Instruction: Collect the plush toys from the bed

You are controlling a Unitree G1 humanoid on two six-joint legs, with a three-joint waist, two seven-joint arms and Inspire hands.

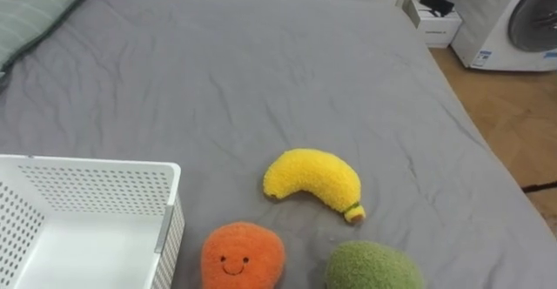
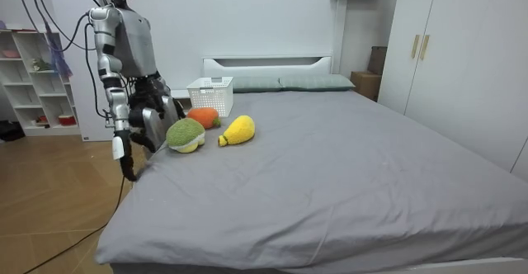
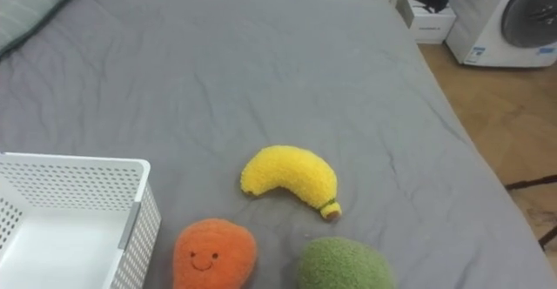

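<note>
Currently the robot is being shown standing at the side of the grey-sheeted bed [image 1: 261, 71]. Its right hand [image 2: 122, 154] is being held low beside the mattress edge, and its fingers are spread open. Three toys are being shown lying on the sheet, above those fingers and apart from them. A green round plush toy [image 1: 374, 270] is lying nearest the fingers. An orange round plush toy with a smiling face [image 1: 242, 256] is lying just beyond it, and a yellow plush banana [image 1: 312, 178] is lying further onto the bed. A white perforated plastic basket [image 1: 96, 189] is being shown farthest from the fingers, just beside the orange toy.
</note>
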